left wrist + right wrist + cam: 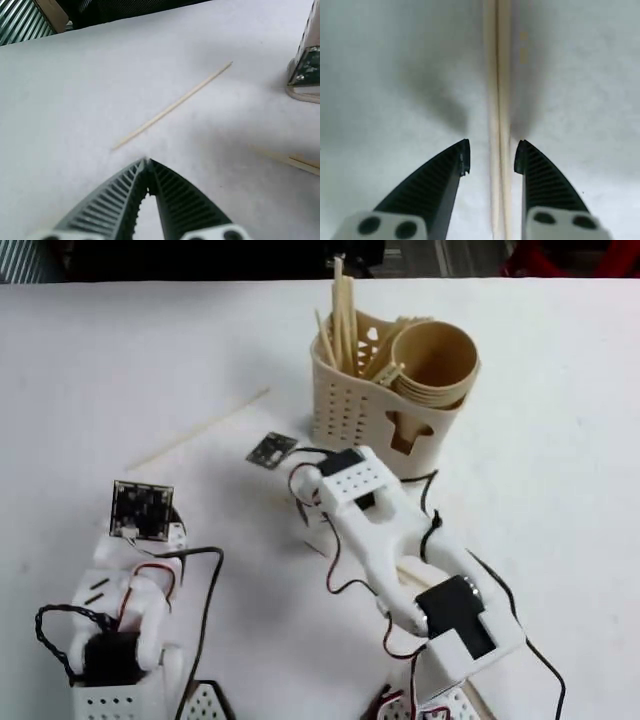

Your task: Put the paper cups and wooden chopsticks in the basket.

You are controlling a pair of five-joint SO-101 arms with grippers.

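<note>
The basket (375,420) stands on the table (560,490). Just before it the right gripper (491,157), open, straddles a chopstick pair (499,75) without gripping; the left gripper (147,167), farther from the basket, is closed and empty. Cups (435,360) and chopsticks (340,325) sit in the basket; a loose chopstick (172,106) lies to its left.

A white table (90,370) is being spread across the whole scene, its matte top being marked here and there by soft grey shadows. Along its far edge it is being bordered by a dark strip (200,258) of the room behind. At the far right corner, part of a red object (575,255) is being cut off by the frame. Beyond the far left corner, a ribbed metal panel (17,22) is being flanked by a slanting brown board (52,12).
</note>
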